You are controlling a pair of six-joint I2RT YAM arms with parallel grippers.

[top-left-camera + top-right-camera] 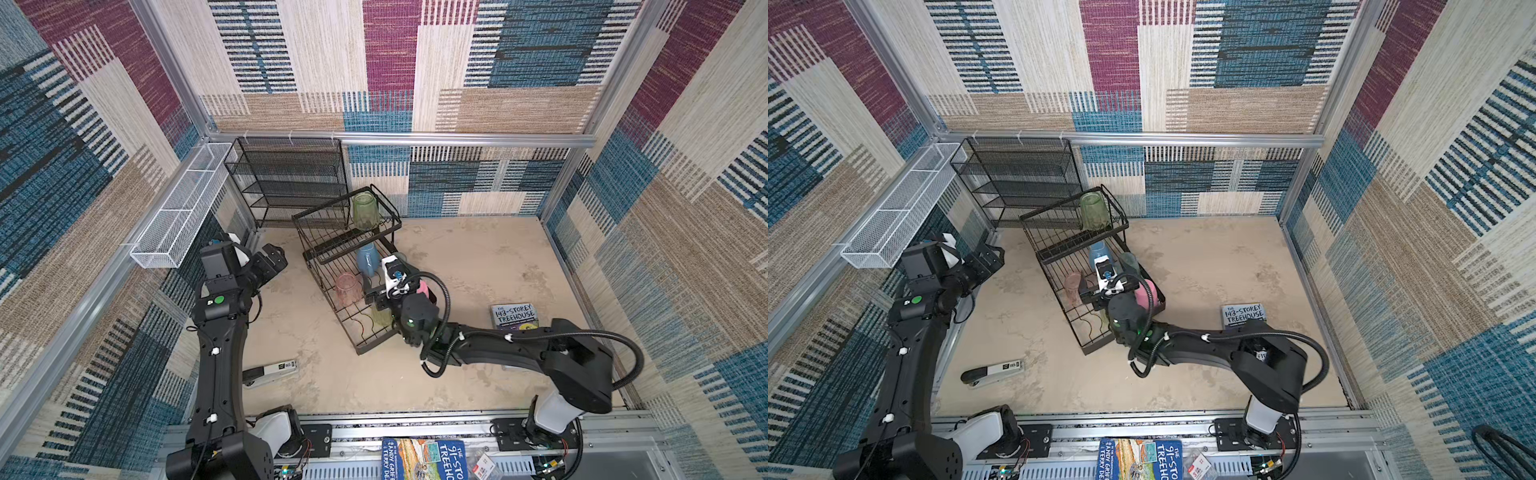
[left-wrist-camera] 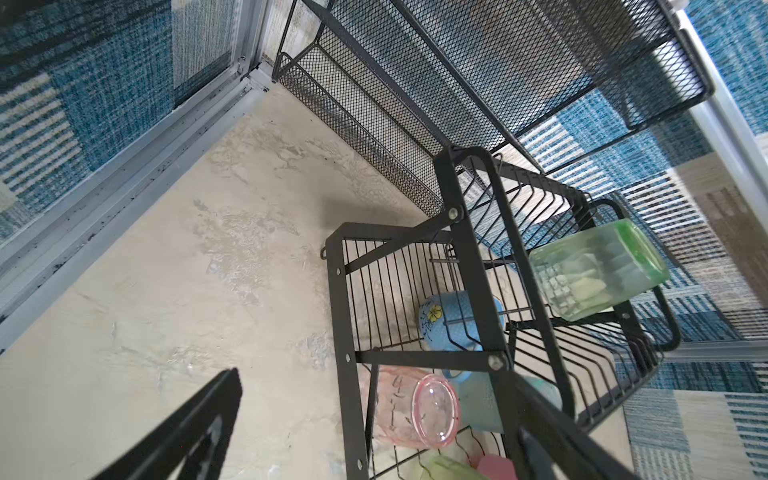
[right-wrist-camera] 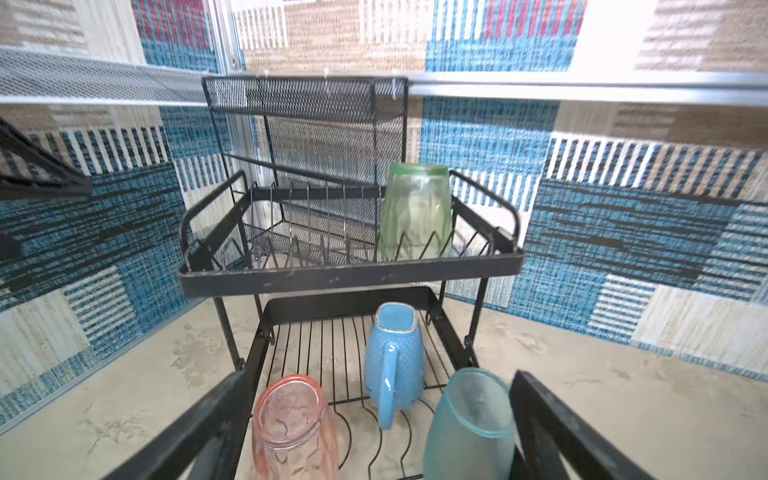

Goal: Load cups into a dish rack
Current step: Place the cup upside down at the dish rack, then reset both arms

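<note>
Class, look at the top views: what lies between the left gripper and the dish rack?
Nothing: only bare tabletop separates the left gripper from the dish rack, as both top views show.

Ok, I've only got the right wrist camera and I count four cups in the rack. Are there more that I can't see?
Observer: Yes. An opaque pink cup sits in the lower tray of the dish rack, at the end nearer the robot's base.
Operator: Any others down there?
Observer: A second green cup is in the same tray, next to the pink one.
Operator: And what's the left gripper doing?
Observer: The left gripper is open, apart from the rack, with nothing in it.
</note>
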